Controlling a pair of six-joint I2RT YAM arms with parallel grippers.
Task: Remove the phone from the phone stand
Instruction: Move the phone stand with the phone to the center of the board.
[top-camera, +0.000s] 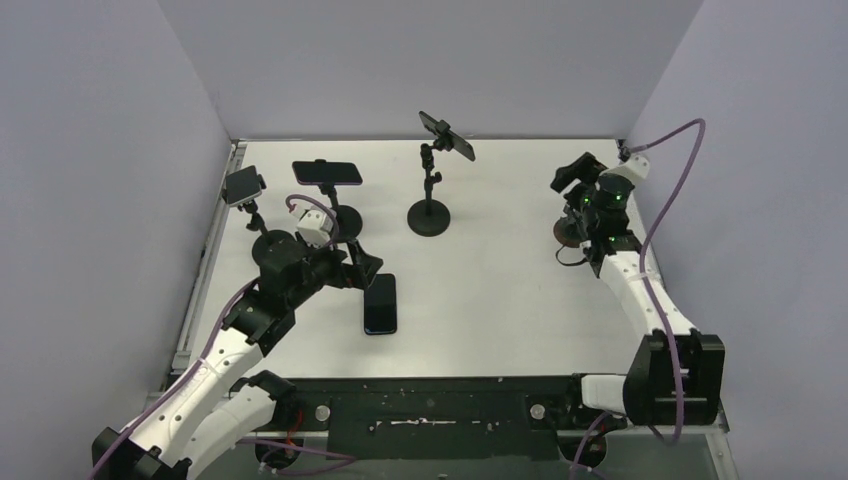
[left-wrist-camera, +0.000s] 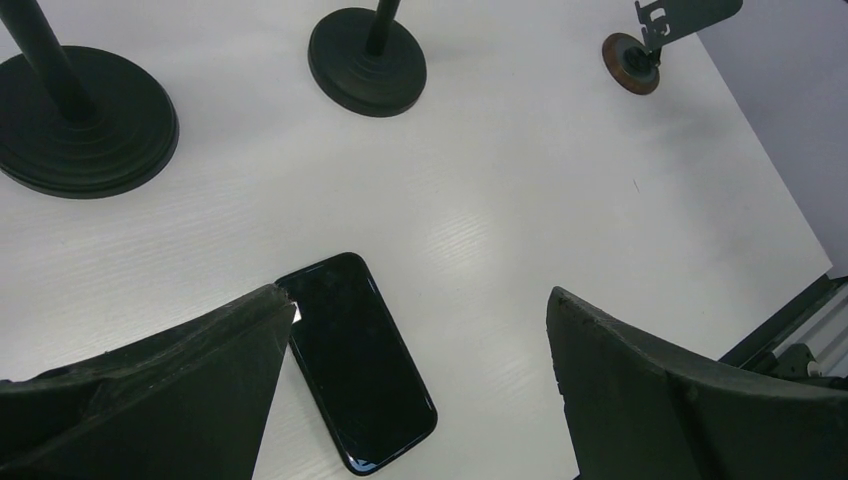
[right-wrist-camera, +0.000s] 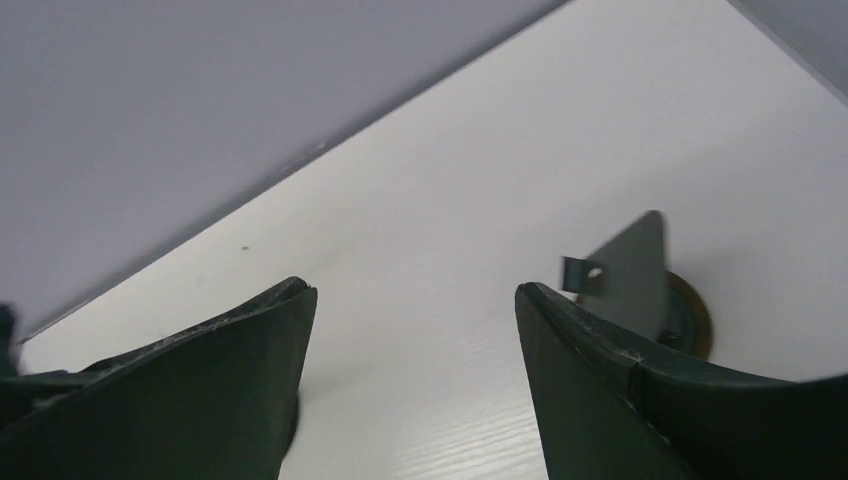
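Left gripper (top-camera: 366, 268): jaws spread wide, nothing between them, well above the table, left of the middle (top-camera: 500, 300). Flat phone (top-camera: 380, 303) lies dark face up on the table below that gripper, off any stand. In the left wrist view one corner of it sits at the tip of one finger (left-wrist-camera: 150, 400); they don't touch. The other finger is well apart from it.

Right gripper (top-camera: 577, 172): also spread, empty, up by the right edge toward the far-right corner. Small stand (top-camera: 570, 232), brown base, sits just beside it with its plate bare. In the right wrist view the plate shows just behind one finger.

Three other stands each carry a phone:
- edge stand (top-camera: 253, 212) at the left edge, left phone (top-camera: 243, 185) clamped on top
- second stand (top-camera: 348, 218) just beside it, toward the middle, second phone (top-camera: 327, 172) held level
- centre stand (top-camera: 430, 217) mid-table toward the far edge, centre phone (top-camera: 447, 135) tilted
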